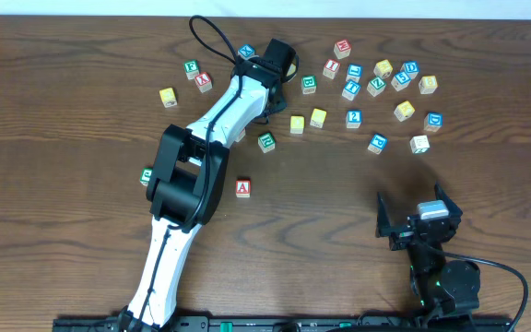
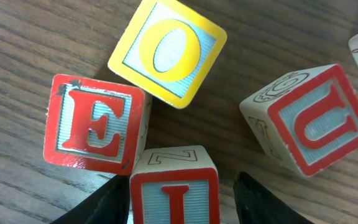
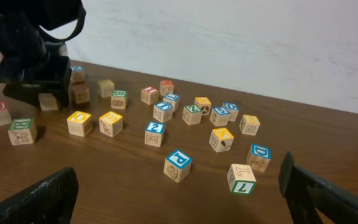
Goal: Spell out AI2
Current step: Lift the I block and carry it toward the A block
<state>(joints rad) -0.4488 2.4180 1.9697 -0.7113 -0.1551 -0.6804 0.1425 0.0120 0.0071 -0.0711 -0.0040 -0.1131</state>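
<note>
The red A cube (image 1: 242,188) lies alone in mid-table, to the right of my left arm. The red I cube (image 2: 174,193) sits on the table between the open jaws of my left gripper (image 2: 182,190). The left jaw is at the cube's side and the right jaw stands off with a gap. In the overhead view the left gripper (image 1: 277,57) covers the I cube at the back of the table. The blue 2 cube (image 1: 353,118) lies in the back-right scatter and shows in the right wrist view (image 3: 155,132). My right gripper (image 1: 418,221) is open and empty near the front right.
A red E cube (image 2: 95,130), a yellow O cube (image 2: 166,50) and a red U cube (image 2: 309,118) crowd close around the I cube. Several other cubes lie scattered at the back right, among them a blue P (image 3: 178,164) and a green 7 (image 3: 241,178).
</note>
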